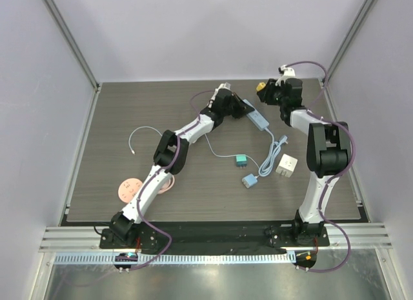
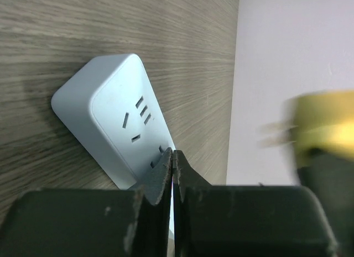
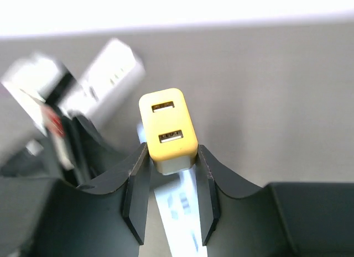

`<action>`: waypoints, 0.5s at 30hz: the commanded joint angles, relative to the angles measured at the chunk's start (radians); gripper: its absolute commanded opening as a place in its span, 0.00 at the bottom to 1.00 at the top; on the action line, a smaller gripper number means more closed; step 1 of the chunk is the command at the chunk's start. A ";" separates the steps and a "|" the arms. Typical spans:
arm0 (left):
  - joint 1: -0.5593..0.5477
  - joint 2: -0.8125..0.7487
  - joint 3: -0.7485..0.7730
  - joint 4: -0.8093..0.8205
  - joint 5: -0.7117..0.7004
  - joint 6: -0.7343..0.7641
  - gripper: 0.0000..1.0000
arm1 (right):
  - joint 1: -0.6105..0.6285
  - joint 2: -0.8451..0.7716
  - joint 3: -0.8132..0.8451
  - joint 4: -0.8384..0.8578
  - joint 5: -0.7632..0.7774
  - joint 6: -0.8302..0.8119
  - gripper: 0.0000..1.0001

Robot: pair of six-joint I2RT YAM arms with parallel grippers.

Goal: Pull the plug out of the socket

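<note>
The pale blue power strip (image 1: 257, 117) lies at the back of the table; in the left wrist view (image 2: 113, 110) its sockets are empty. My left gripper (image 1: 233, 101) is shut, its tips (image 2: 172, 155) resting against the strip's top face. My right gripper (image 1: 266, 92) is shut on the yellow plug (image 3: 167, 130), a block with two USB ports, and holds it above the strip (image 3: 180, 213). The plug shows blurred in the left wrist view (image 2: 323, 124), its prongs bare and clear of the socket. From above the plug (image 1: 261, 87) is right of the strip's far end.
The strip's cord (image 1: 274, 148) runs toward the front. A white adapter (image 1: 286, 165), a teal plug (image 1: 240, 161) and a grey-blue plug (image 1: 249, 180) lie mid-table. A thin white cable (image 1: 139, 135) and a pink disc (image 1: 131, 187) lie at the left. Walls enclose three sides.
</note>
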 commanded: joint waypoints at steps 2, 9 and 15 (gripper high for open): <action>-0.014 0.049 -0.049 -0.218 0.001 0.045 0.00 | 0.034 -0.087 0.035 0.201 -0.003 -0.114 0.01; -0.009 0.012 -0.018 -0.175 0.030 0.080 0.00 | 0.139 -0.170 0.038 0.022 0.373 -0.244 0.01; -0.006 -0.156 -0.090 -0.036 0.030 0.247 0.02 | 0.139 -0.258 0.067 -0.306 0.464 -0.067 0.01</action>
